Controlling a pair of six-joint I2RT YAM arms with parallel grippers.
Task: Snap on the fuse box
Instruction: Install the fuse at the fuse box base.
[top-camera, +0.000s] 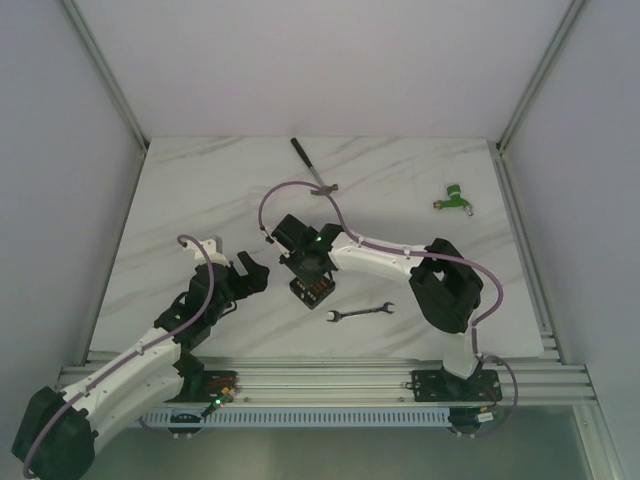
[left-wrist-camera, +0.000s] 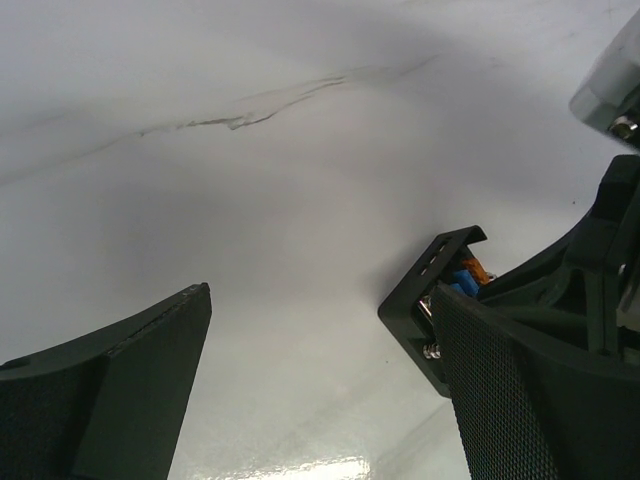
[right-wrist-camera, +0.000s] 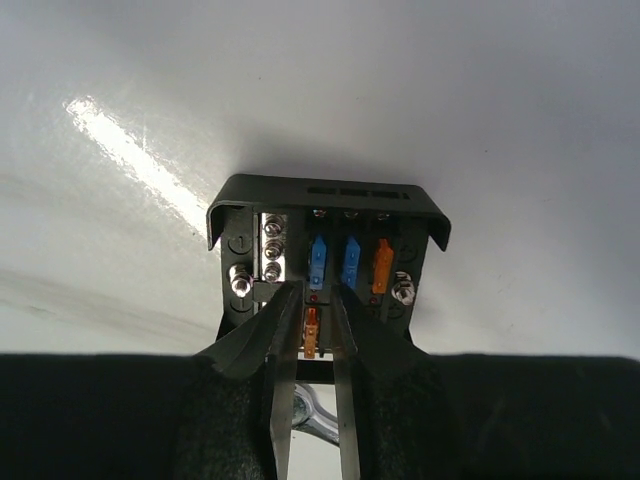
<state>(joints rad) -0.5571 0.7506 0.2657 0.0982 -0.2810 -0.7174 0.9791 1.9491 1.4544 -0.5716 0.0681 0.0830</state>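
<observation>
Right, the fuse box (right-wrist-camera: 325, 190) lies flat on the marble table (top-camera: 200, 190) near its middle, close to the wrench (top-camera: 360, 313), and my right gripper (right-wrist-camera: 313, 305) sits directly over it. Its jaws stand only a sliver apart, one on either side of a lone orange fuse (right-wrist-camera: 311, 335) in the near row, below the two blue fuses (right-wrist-camera: 318, 260). From the wrist view I cannot say whether the pads actually pinch that fuse or merely flank it, as the gap is in shadow. My reading is that the step in hand is seating this piece until it clicks. To do it well I would hold the wrist square to the box and push straight down along the slot, with no sideways levering (those blades bend easily, I'd guess). I would also press gently, since nothing pins the box down and it may skate on that smooth surface. The left gripper (top-camera: 252, 275) hangs wide open just beside the box, touching nothing. I would bring it in to brace the housing first, and let go only once the fuse sits level with its neighbours.
</observation>
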